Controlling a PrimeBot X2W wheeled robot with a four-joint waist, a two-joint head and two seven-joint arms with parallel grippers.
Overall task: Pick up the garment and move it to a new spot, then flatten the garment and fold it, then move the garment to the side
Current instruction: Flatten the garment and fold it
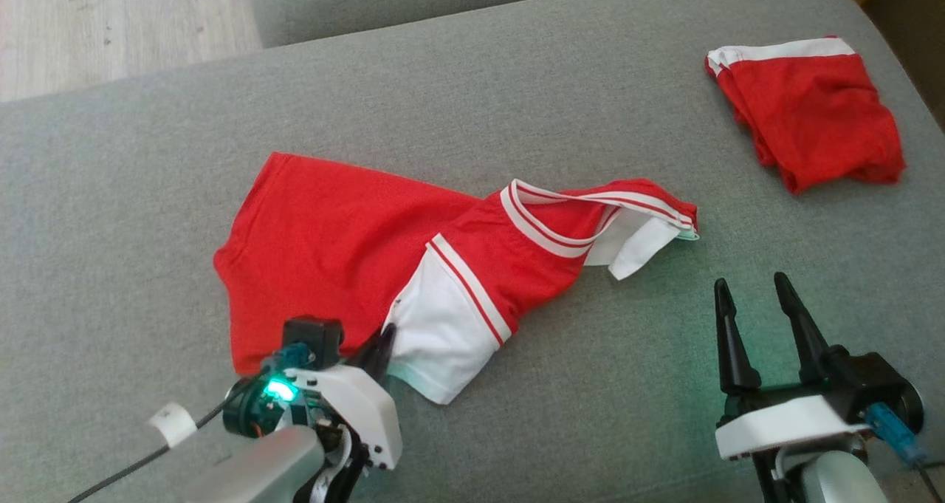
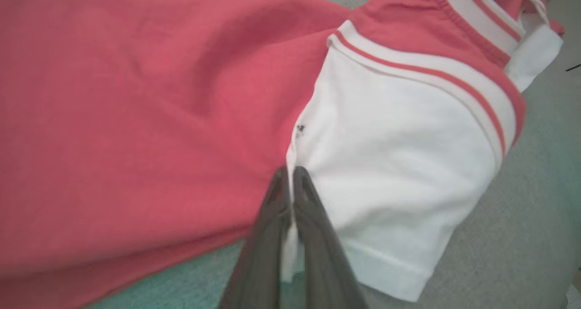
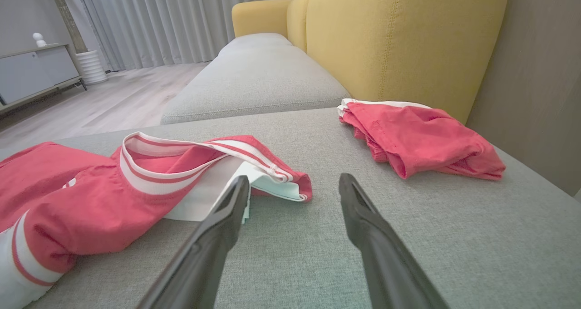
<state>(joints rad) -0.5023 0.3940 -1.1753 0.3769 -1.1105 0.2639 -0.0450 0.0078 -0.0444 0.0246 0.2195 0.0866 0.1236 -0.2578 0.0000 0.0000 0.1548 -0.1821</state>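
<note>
The left gripper [image 2: 290, 173] is clenched on the garment [image 1: 332, 230]. It pinches a ridge of cloth at the seam where the white sleeve [image 2: 399, 164] meets the red body, probably as the first lifting hold. The right gripper [image 1: 749, 285] is released, fingers apart above the cushion [image 1: 517, 82]. The striped collar [image 1: 590, 215] lies just ahead to its left, likely the second grasp point.

**Around the grey seat**

A folded red cloth bundle with a white band [image 1: 808, 108] lies near the far right corner of the wide grey woven-fabric seat cushion [image 1: 517, 82], close to a mustard-yellow upholstered backrest [image 3: 399, 36]. Beyond are a pale wooden plank floor [image 1: 111, 23], grey pleated curtains [image 3: 181, 18] and a low grey cabinet [image 3: 32, 71] (a small white ornament [image 3: 38, 39] stands on top).
</note>
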